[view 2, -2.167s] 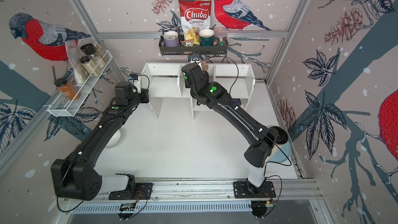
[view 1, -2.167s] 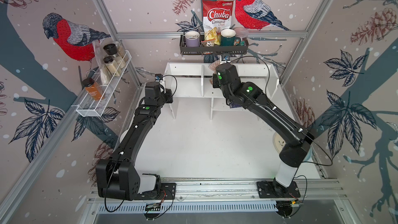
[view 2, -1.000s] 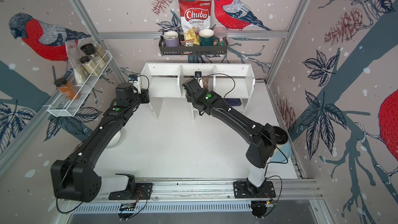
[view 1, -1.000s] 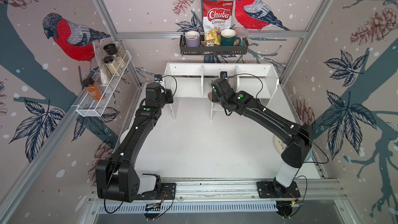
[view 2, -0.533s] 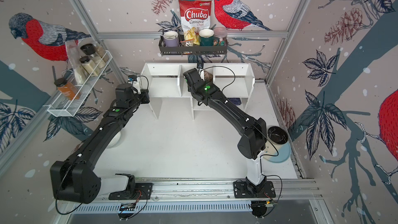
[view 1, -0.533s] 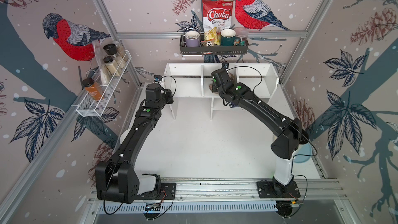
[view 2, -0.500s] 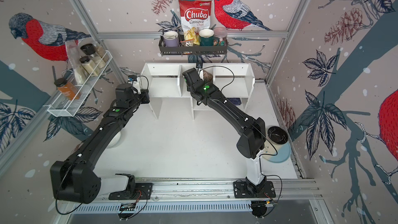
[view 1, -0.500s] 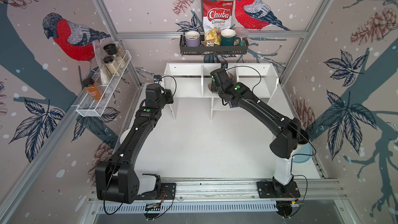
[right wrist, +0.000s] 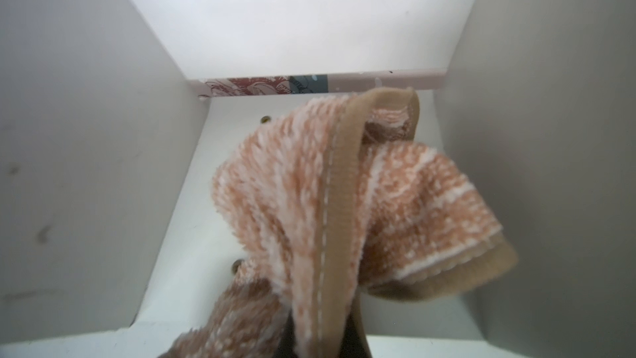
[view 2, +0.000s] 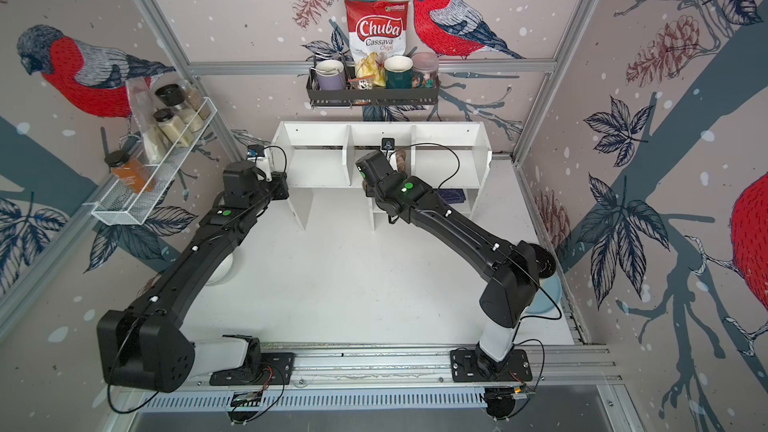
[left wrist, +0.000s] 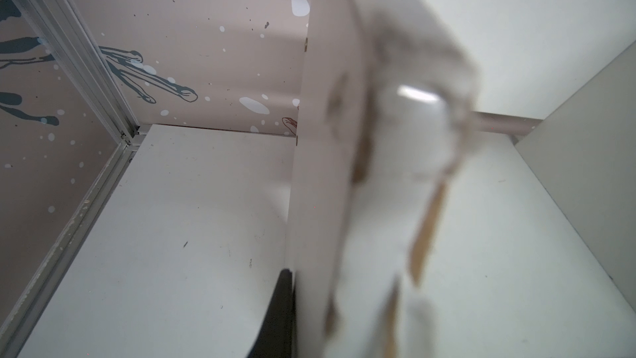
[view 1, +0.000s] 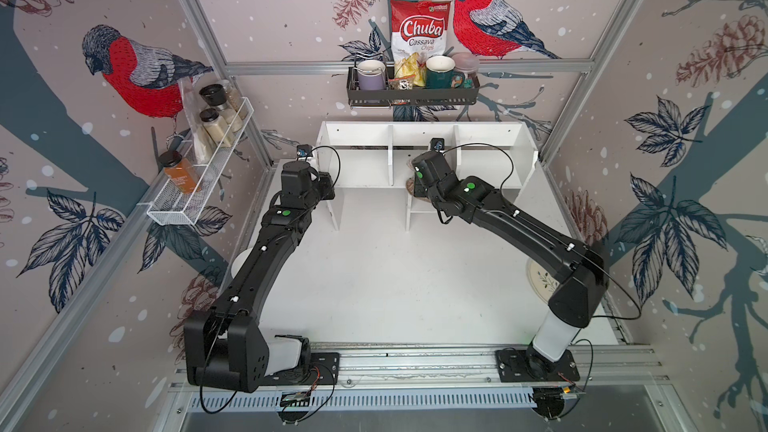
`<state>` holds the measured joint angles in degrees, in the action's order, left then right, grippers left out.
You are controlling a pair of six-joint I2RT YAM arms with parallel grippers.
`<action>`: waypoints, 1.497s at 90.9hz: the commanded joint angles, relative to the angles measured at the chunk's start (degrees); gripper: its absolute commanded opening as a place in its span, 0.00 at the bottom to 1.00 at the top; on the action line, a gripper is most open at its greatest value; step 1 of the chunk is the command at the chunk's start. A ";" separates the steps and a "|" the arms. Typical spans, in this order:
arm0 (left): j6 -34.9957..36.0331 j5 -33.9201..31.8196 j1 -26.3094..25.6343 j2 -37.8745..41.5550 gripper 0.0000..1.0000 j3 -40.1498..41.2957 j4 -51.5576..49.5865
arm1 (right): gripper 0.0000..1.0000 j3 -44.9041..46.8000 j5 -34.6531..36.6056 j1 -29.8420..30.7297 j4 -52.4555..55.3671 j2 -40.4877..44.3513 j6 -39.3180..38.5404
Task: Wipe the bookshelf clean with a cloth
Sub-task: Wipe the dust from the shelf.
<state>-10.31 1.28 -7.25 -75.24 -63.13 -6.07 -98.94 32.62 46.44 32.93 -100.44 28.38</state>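
On the left wall hangs a white wire rack [view 1: 195, 197] with spice jars [view 1: 216, 124] in it. Below it, on the white desk [view 1: 374, 284], a pale bowl [view 2: 222, 274] shows partly under the left arm [view 1: 266, 251].

The left fingers [left wrist: 280, 304] are at the left end of the bookshelf [view 1: 357, 168]. In the left wrist view the end panel of the bookshelf stands between a dark finger on one side and a blurred pale shape on the other, so the fingers are clamped on this panel. The bookshelf stands at the back of the desk, close to the rear wall.

The right arm [view 1: 528, 234] reaches into the middle one of the three upper compartments. There the right fingers [right wrist: 354, 339] are pressed together on the cloth [right wrist: 344, 201], tan with pale stripes and a plain tan hem. The cloth bunches and hangs in front of the fingers, between the two dividers. In a top view only a small part of it [view 1: 411, 191] shows beside the end of the arm, at the front edge of the middle board. Whether it presses on the board I cannot tell.

Above the bookshelf a black rack [view 1: 411, 97] on the rear wall carries a purple mug [view 1: 371, 74], a chips bag [view 1: 419, 31] and a green mug [view 1: 440, 70]. In a lower cubby on the right lies a dark blue object [view 2: 453, 195]. At the far right a plate [view 1: 540, 280] lies on the desk, half hidden by the right arm.
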 commanded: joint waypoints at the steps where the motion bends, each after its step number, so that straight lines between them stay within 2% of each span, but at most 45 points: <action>1: -11.87 6.42 0.13 0.23 0.00 -0.15 0.00 | 0.00 -1.77 1.21 -1.77 -2.11 -0.82 -1.21; 20: -11.53 6.41 0.10 0.35 0.00 -0.15 -0.18 | 0.00 -13.91 -1.28 -2.53 -2.00 -8.82 -3.62; 30: -11.32 6.44 0.13 0.43 0.00 -0.24 -0.30 | 0.00 -17.02 -2.38 -1.65 -1.82 -11.39 -3.43; 39: -11.32 6.60 0.13 0.52 0.00 -0.23 -0.26 | 0.00 -14.52 -2.79 0.07 -2.12 -10.29 -3.33; 51: -11.32 6.60 0.13 0.54 0.00 -0.28 -0.27 | 0.00 -5.78 -2.90 1.55 -4.45 -4.91 -3.43; 69: -11.27 6.53 0.14 0.57 0.00 -0.32 -0.44 | 0.00 3.52 -0.61 0.41 -4.91 2.16 -3.95; 84: -11.40 6.64 0.12 0.44 0.00 -0.39 -0.49 | 0.00 2.28 -0.07 -2.96 -4.23 2.11 -3.14; 95: -11.22 6.46 0.11 0.62 0.00 -0.48 -0.55 | 0.00 -2.36 -1.11 -3.37 -4.37 -1.08 -3.71; 106: -10.97 6.11 0.08 0.79 0.00 -0.50 -0.76 | 0.00 -6.16 -5.96 -2.12 -4.92 -2.27 -4.33; 117: -11.12 5.18 0.13 0.65 0.00 -1.52 -2.10 | 0.00 -5.53 -6.43 1.15 -7.00 2.67 -7.53; 126: -12.06 4.03 0.40 1.29 0.21 -3.03 -5.00 | 0.00 -1.46 -6.88 3.18 -8.24 9.73 -10.00; 136: -15.19 2.47 2.76 4.69 0.41 -2.99 -7.29 | 0.00 5.06 -11.34 5.31 -10.00 19.19 -12.03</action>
<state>-16.80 3.18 -6.26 -73.60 -65.32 -11.35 -97.91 25.50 50.37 25.93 -87.85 20.14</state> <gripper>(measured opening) 0.342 0.061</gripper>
